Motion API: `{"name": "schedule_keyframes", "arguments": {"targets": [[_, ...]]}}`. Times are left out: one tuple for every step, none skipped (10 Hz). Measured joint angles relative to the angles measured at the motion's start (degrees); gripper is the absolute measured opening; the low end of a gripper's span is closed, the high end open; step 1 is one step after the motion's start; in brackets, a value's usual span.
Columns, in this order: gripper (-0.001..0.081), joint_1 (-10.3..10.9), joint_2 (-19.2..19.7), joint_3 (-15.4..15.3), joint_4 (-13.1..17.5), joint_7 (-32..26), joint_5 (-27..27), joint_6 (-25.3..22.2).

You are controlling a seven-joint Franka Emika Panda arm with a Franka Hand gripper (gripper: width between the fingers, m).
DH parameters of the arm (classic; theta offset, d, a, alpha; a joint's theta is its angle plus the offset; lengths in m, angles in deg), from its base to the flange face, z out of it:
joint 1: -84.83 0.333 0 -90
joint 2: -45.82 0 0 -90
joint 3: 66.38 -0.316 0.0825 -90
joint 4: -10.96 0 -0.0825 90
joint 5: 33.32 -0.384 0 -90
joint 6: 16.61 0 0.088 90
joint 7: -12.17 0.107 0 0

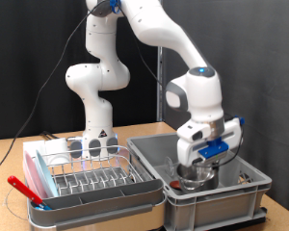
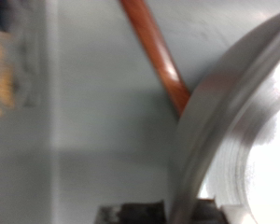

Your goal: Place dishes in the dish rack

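1. The gripper (image 1: 196, 169) is reaching down inside the grey crate (image 1: 243, 192), whose walls are closing in on all sides.
2. The arm is bending over from above, with the hand pointing downward.
3. The steel bowl (image 2: 241, 131) is sitting right at the jaws, its rim at a fingertip (image 2: 131, 214); they are gripping it.
4. A brown stick (image 2: 155, 54) is lying just beyond the bowl.
5. The dish rack (image 1: 87, 176) is standing further off, beside the crate.

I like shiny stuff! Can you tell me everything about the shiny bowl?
The bowl is round, silvery metal with a smooth, gleaming rim. It sits low inside the grey crate, right under the gripper. In the wrist view its curved rim fills one side, with a thin reddish-brown stick running up beside it.
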Motion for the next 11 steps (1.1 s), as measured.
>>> {"name": "schedule_keyframes", "arguments": {"targets": [[0.0027,-0.03,-1.58,-0.56,-0.01,-0.56,-0.83,-0.04],[0.0027,-0.03,-3.20,-1.02,0.07,-0.64,-1.22,-0.04],[0.0027,-0.02,-4.76,-1.41,0.12,-0.65,-1.61,-0.06],[0.0027,-0.02,-6.34,-1.63,0.25,-0.68,-2.12,-0.20],[0.0027,-0.02,-7.92,-1.69,0.47,-0.68,-2.36,-1.06],[0.0027,-0.06,-9.59,-1.68,0.80,-0.58,-2.37,-1.84],[0.0027,-0.11,-11.35,-1.51,1.03,0.80,-1.24,-3.00],[0.0027,-0.14,-13.03,-1.25,0.81,2.65,0.16,-4.63],[0.0027,-0.12,-12.79,-1.30,0.70,1.30,-0.95,-4.63],[0.0027,-0.12,-12.65,-1.30,0.62,-2.00,-2.91,-6.33],[0.0027,-0.26,-12.92,-1.09,0.84,-7.75,-6.41,-12.54]]}}
